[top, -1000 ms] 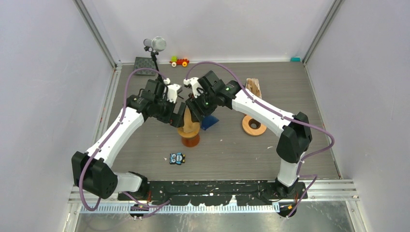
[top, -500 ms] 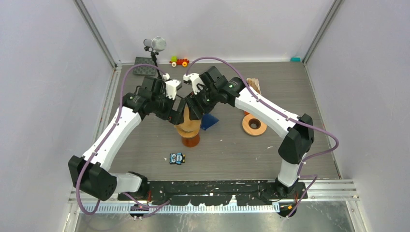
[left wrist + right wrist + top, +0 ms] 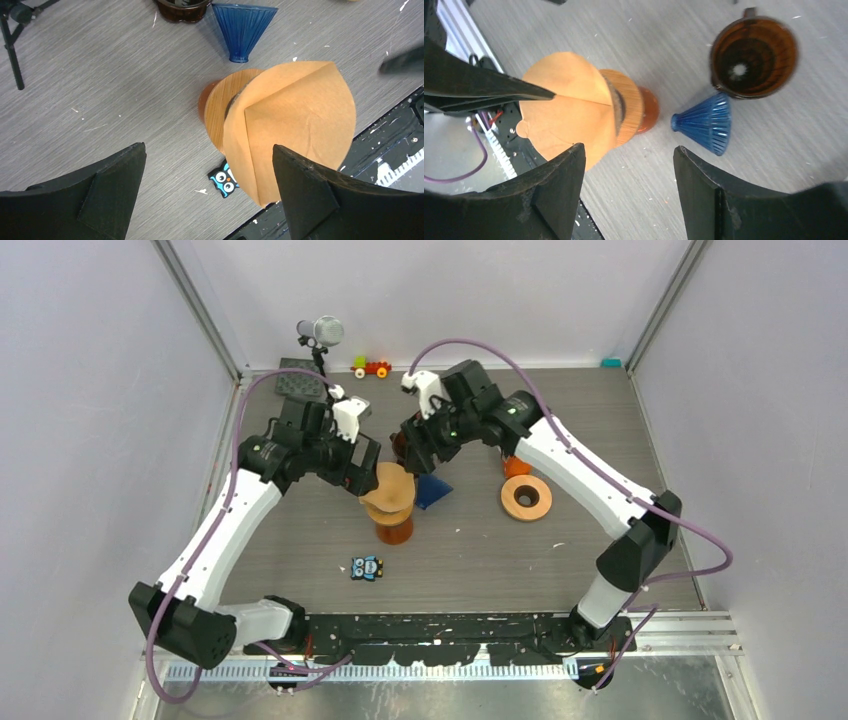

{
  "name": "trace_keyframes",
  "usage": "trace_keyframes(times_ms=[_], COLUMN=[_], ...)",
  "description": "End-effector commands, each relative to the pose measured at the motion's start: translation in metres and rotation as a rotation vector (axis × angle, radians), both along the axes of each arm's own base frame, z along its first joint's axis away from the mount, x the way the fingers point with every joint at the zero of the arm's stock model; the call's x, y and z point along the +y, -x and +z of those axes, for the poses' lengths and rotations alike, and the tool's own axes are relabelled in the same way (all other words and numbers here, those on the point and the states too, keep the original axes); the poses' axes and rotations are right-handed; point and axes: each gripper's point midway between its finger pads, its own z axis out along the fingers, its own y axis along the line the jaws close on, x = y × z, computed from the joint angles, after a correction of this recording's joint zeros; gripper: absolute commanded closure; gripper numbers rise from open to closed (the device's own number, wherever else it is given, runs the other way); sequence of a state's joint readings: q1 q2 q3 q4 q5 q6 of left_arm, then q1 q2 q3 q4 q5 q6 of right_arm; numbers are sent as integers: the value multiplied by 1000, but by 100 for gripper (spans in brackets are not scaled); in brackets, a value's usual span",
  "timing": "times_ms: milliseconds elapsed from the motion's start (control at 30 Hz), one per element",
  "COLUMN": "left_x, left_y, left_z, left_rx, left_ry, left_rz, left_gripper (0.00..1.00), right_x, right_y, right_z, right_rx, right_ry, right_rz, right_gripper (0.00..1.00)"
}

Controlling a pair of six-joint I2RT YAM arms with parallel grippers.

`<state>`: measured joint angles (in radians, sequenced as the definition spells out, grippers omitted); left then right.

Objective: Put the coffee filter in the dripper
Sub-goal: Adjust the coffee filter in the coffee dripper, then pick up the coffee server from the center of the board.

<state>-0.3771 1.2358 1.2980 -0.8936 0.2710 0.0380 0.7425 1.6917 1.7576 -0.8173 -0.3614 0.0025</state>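
Both arms have risen a little over the tabletop point(image 3: 470, 550). The left gripper point(image 3: 207, 149) stands wide open and empty, and the right gripper point(image 3: 629, 149) is open and empty too. The dripper point(image 3: 218, 107) now carries the released coffee filter point(image 3: 295, 125), which leans to one side in its wooden collar. Placement looks essentially done.

Grey wood-grain tabletop point(image 3: 480, 550) between pale lavender walls point(image 3: 90, 390).

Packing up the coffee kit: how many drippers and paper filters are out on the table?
Drippers: 3 (amber dripper with wooden collar, blue ribbed cone dripper, dark brown handled dripper)
Filters: 1 (brown paper cone filter)
Total: 4
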Motion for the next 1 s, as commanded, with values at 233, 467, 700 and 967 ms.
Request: trace_keyframes(times_ms=[233,467,700,967], left_x=[0,1,-4,-7], left_y=[1,7,12,14], left_z=[68,92,96,94], left_rx=[-211,-294,-294,-297], left_ry=[108,152,191,206], left_rz=[17,15,6,-12], left_gripper=[1,1,2,2], right_x=[-55,-53,-45,-34], right_y=[-84,-143,-182,-193], right_z=[21,-32,-83,-125], right_rx=[-80,-10,42,147], right_ry=[-23,48,109,109], right_rz=[-310,-414,-459,-455], right_gripper=[37,40,40,40])
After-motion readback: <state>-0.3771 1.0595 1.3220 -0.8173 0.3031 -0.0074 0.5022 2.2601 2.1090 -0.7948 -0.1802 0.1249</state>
